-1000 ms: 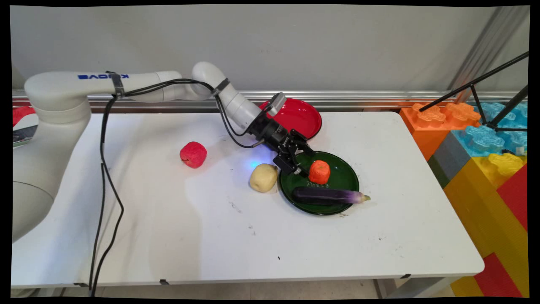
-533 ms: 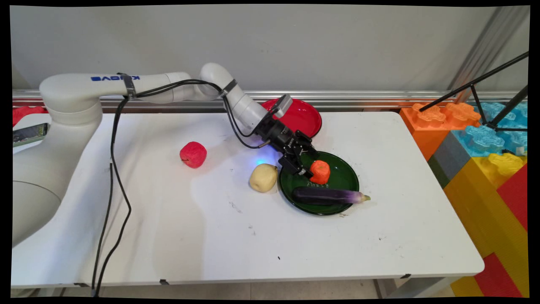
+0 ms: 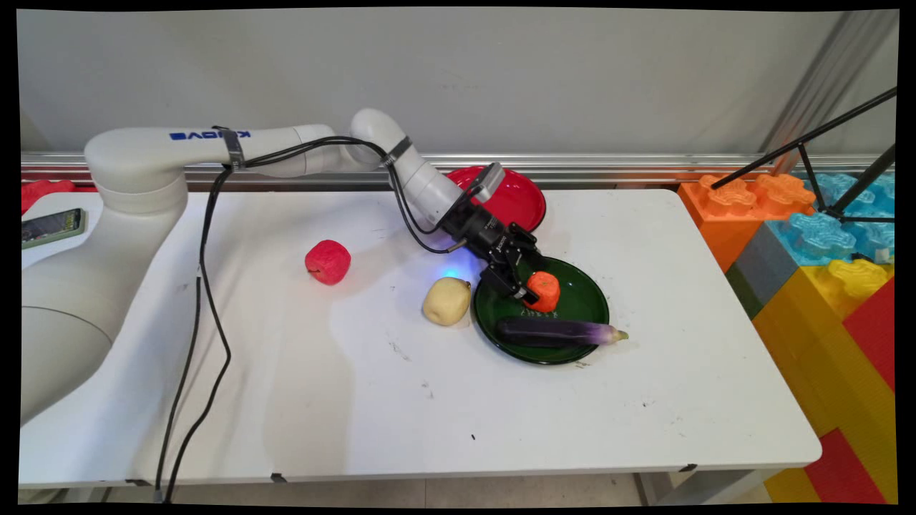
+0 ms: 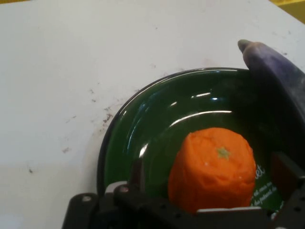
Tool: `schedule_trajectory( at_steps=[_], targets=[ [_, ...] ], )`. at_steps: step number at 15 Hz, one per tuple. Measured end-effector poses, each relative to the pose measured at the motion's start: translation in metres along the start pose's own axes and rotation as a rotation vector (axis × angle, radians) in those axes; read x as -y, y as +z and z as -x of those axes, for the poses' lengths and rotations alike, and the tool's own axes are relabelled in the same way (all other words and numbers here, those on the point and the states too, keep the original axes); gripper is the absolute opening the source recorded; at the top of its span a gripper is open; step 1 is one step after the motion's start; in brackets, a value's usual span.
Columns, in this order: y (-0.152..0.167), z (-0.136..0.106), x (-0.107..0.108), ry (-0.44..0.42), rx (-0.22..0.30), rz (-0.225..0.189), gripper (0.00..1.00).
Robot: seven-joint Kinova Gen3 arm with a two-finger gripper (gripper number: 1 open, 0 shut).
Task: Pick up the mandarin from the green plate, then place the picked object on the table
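The claw (image 3: 531, 285) reaches down at a slant from the upper left over the far-left part of the green plate (image 3: 583, 315), and its fingers stand open around the orange (image 3: 544, 291) — one finger on each side of the fruit, close to its skin, though whether they press on it cannot be told. In the hand view the orange (image 4: 212, 168) sits right between the two black fingers (image 4: 285, 172), stem mark facing the camera, with the green plate (image 4: 119, 143) curving round behind it.

The orange rests on the plate, toward the plate's far side. On the same plate, nearer the camera, lies a purple eggplant (image 3: 558, 332) on its side, its green-tipped end sticking out past the right rim; it is near the orange but apart from it.

Just left of the plate, on the white surface (image 3: 358, 400), sits a yellowish pear (image 3: 446, 301), just beside the rim. Farther left a red apple (image 3: 328, 262) stands alone. Behind the arm's wrist a red plate (image 3: 517, 200) lies near the back edge of the surface.
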Motion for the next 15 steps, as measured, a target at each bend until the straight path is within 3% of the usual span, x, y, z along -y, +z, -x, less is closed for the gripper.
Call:
schedule_trajectory(
  at_steps=[4, 5, 15],
  targets=[
    [0.007, -0.001, 0.002, 0.006, -0.001, 0.004, 1.00],
    [0.008, -0.001, 0.003, 0.008, -0.001, 0.005, 0.00],
    [0.006, -0.002, 0.002, 0.007, -0.006, 0.005, 0.00]
  ],
)
